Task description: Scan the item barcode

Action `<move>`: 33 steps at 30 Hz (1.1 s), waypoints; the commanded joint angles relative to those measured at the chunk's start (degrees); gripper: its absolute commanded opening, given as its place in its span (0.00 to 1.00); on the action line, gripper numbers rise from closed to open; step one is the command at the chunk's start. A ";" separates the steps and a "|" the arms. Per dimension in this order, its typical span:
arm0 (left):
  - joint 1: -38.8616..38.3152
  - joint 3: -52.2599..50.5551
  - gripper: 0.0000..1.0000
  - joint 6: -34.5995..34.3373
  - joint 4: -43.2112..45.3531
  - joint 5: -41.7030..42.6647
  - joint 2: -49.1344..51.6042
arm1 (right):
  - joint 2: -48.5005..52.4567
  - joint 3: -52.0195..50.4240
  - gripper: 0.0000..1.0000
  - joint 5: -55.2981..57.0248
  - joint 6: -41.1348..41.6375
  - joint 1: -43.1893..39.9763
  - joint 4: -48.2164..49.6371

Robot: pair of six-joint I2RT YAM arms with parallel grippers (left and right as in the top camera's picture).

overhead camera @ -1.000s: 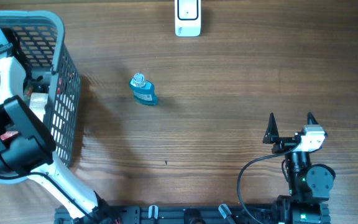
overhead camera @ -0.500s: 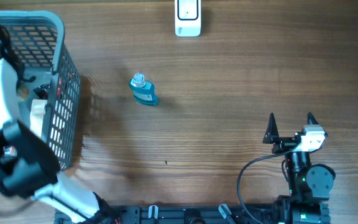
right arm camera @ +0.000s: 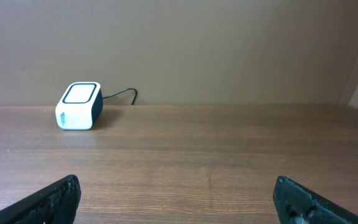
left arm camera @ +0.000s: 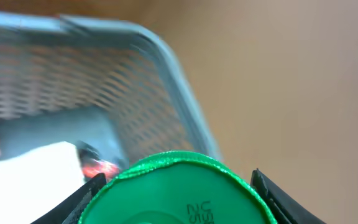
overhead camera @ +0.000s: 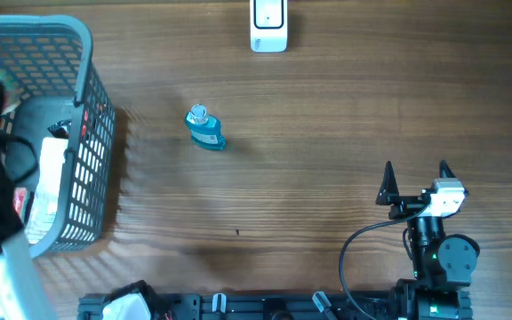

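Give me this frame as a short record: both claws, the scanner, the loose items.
left claw: shut on a green round item, next to the basket corner
right claw: open, empty, low over the table
scanner: far table edge, nothing presented to it
blue bottle: on the table between basket and scanner, untouched

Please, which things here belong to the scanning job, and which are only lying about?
For the job: green-lidded item between the left fingers; white scanner; basket holding other goods.
Lying about, for now: blue bottle, untouched; right fingers, open and empty.
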 commanded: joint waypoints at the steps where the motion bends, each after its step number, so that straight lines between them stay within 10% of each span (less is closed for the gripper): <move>1: -10.58 0.48 0.57 -1.68 1.29 7.93 -1.99 | 0.02 -0.07 1.00 -0.72 -0.52 0.20 0.33; 16: -58.23 0.48 0.63 -5.97 10.36 -10.01 21.68 | 0.02 -0.07 1.00 -0.72 -0.50 0.20 0.33; 33: -65.02 0.48 0.63 -11.02 15.78 -16.59 51.87 | 0.02 -0.07 1.00 -0.74 -0.50 0.20 0.33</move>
